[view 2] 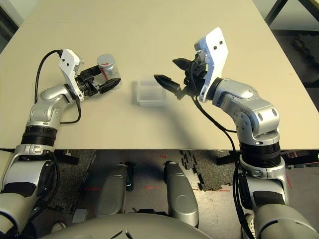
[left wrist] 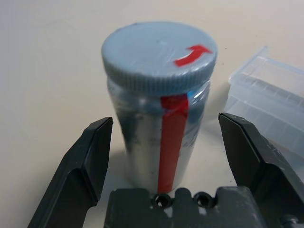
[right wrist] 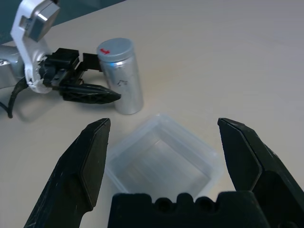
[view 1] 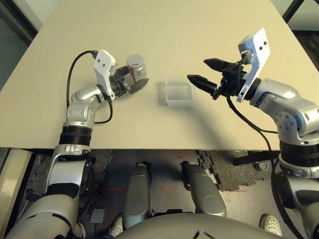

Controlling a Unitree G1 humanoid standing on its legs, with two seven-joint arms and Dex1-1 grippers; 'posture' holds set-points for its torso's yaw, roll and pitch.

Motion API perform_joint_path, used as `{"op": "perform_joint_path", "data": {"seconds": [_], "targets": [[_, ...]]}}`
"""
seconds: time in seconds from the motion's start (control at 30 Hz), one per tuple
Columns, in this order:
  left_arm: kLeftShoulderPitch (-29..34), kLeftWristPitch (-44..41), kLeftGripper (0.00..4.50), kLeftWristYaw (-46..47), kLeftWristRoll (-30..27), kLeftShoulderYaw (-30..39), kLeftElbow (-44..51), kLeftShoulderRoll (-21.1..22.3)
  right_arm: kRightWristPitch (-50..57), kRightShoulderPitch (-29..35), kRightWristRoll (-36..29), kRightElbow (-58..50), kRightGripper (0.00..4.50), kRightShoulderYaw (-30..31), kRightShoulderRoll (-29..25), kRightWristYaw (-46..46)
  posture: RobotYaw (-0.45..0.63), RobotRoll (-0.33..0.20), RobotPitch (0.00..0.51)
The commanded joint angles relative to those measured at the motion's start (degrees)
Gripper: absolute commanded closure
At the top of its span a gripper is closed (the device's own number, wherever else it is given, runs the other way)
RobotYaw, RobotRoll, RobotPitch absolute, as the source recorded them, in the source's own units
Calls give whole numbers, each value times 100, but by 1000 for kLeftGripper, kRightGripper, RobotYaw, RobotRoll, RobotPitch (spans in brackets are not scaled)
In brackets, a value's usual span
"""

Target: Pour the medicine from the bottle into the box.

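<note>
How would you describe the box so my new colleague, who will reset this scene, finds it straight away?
On the beige table, look midway between the two robot arms. There lies the shallow rectangular box of clear colourless plastic, open on top. Unlike the upright silvery bottle with a grey cap and red stripe beside it, it is low, flat and see-through.

The bottle (view 1: 136,69) and the box (view 1: 178,93) stand apart on open table (view 1: 164,30).

Capped bottle (view 1: 136,68) upright, clear box (view 1: 178,91) near, apart
</note>
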State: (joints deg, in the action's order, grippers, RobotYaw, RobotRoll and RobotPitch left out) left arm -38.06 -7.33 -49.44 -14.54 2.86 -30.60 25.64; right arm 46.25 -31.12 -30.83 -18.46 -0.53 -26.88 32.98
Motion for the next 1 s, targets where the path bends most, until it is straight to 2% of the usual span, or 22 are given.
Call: {"op": "perform_joint_path", "data": {"seconds": [0.03,0.17,0.2,0.4,0.57,0.77,1.0], "targets": [[-129,248,647,26,136,-38,-299,-52,-14,-79,11,-92,0,119,14,46,-60,0,170],[-235,423,2121,39,176,-15,-533,-81,4,-146,8,-73,0,138,40,34,-58,0,167],[-258,481,2193,30,190,-21,-585,-91,6,-160,9,-65,0,137,44,33,-58,0,167],[-386,779,2192,-30,218,-56,-747,-213,-3,-205,35,-24,0,154,36,47,-57,0,168],[-460,696,2192,-315,113,-98,-429,-193,22,-336,24,-26,0,199,54,37,-49,0,171],[-660,267,2192,-720,-73,-129,135,-140,48,-752,46,-22,0,282,175,-80,-38,0,172],[-696,-154,2192,-551,-163,-230,842,-404,68,-1436,312,177,0,318,456,-497,-41,0,169]]}}
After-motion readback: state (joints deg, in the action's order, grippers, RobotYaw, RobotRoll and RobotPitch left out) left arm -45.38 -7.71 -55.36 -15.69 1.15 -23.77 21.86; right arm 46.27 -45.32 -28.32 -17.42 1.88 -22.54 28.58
